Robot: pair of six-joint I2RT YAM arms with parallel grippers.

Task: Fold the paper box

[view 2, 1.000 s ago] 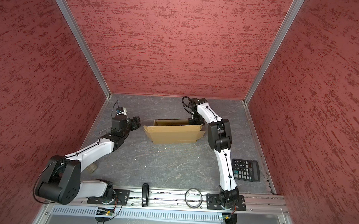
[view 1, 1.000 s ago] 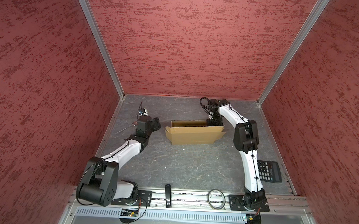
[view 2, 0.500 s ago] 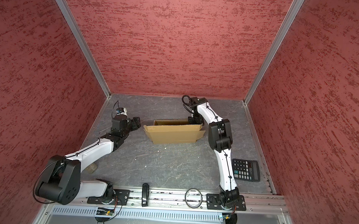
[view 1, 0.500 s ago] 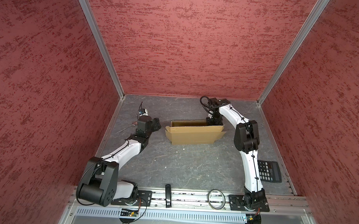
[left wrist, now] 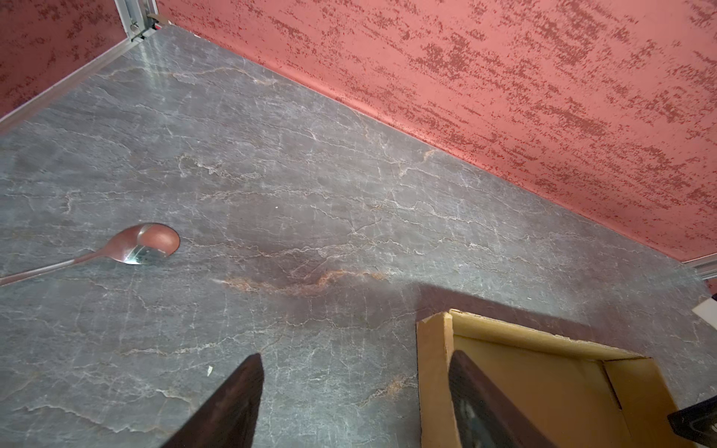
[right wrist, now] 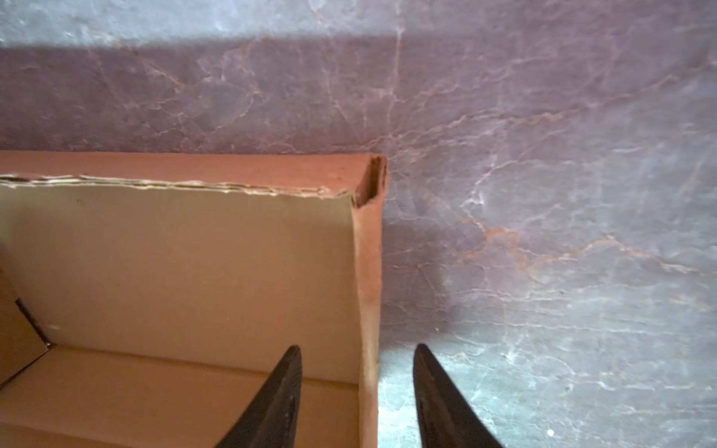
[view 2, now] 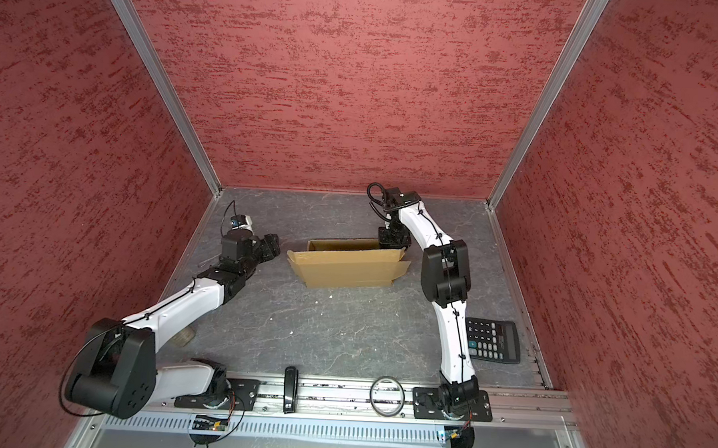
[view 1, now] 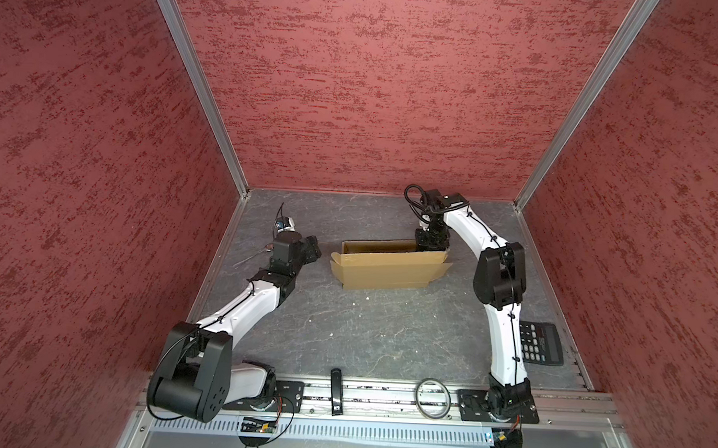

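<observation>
The paper box (view 1: 384,270) (view 2: 347,266) is brown cardboard. It stands at the back middle of the table with its top open and its front flap leaning forward. My right gripper (view 1: 429,242) (view 2: 394,239) reaches down at the box's far right corner. In the right wrist view it (right wrist: 359,349) is open and straddles the end wall (right wrist: 368,291). One finger is inside the box, the other outside, and neither touches the wall. My left gripper (view 1: 312,248) (view 2: 272,246) (left wrist: 357,388) hangs open just left of the box, holding nothing.
A spoon (left wrist: 147,244) lies on the table near the left wall. A black calculator (view 1: 539,343) (view 2: 494,339) sits at the right edge beside the right arm. A metal ring (view 1: 433,396) and a black bar (view 1: 335,388) rest on the front rail. Red walls close three sides.
My right gripper's jaws have widened around the box's end wall. The box has stayed in place, and the left arm has shifted slightly.
</observation>
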